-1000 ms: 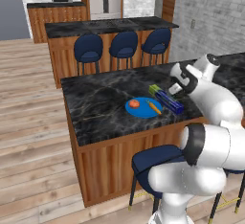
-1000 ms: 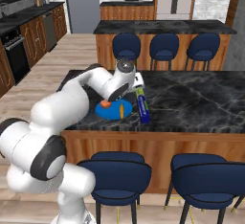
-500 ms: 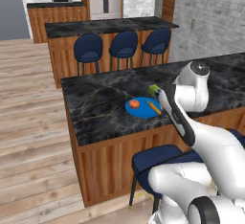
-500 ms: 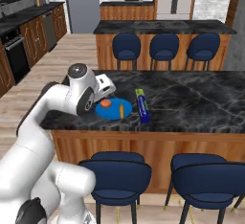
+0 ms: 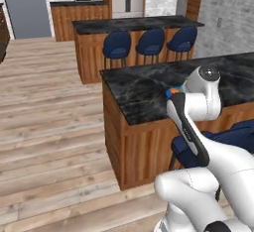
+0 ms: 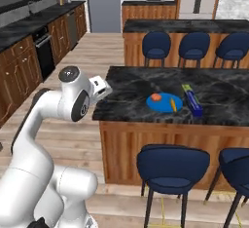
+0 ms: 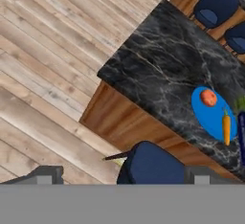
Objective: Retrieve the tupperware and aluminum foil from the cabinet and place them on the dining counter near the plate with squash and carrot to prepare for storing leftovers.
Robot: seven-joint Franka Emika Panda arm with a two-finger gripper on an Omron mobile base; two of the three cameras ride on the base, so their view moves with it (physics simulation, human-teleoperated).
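Long dark-blue foil carton [image 6: 192,101] lies beside the flat bright-blue plate [image 6: 164,103] on the black marble table [image 6: 129,93] — probably light, stiff, best gripped across its narrow width; hand [image 7: 120,173] open, empty.

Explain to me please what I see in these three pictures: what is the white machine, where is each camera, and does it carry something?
The white machine is a robot arm on a base that can drive, standing in a rendered kitchen. Two cameras ride on that base, behind the arm to its left and right; both look forward over the dining counter, a black marble top with blue stools. The third camera sits on the hand and looks along it, so its picture is tilted. On the counter lies a blue plate with a round orange-red squash and a thin carrot. Beside the plate lies the aluminum foil, a long dark-blue carton. The hand is open and holds nothing.
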